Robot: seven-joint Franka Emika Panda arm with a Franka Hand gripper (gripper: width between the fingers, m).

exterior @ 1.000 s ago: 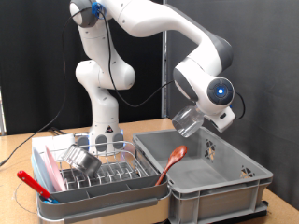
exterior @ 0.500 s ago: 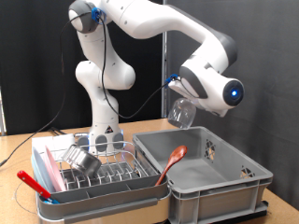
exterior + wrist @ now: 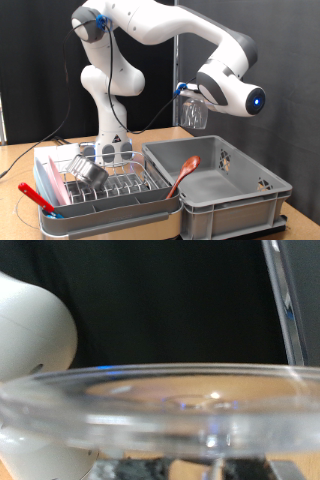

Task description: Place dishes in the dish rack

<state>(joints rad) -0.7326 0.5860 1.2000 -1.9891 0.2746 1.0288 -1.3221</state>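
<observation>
My gripper (image 3: 189, 98) is shut on the clear drinking glass (image 3: 194, 113) and holds it high in the air above the far side of the grey crate (image 3: 228, 192). In the wrist view the glass rim (image 3: 160, 400) fills the lower half, very close. The shiny steel bowl (image 3: 90, 172) lies tilted in the pale dish rack (image 3: 118, 198) at the exterior view's lower left. The reddish-brown spoon (image 3: 183, 176) stands in the rack's right end and leans over the crate's left wall.
A red-handled utensil (image 3: 34, 196) and flat pink and blue items stand at the rack's left end. The robot's white base (image 3: 112, 140) rises behind the rack. Black curtains hang behind. The crate is close against the rack's right side.
The arm has lifted the glass up from just above the crate and carried it slightly towards the exterior view's left. Bowl and spoon have not moved.
</observation>
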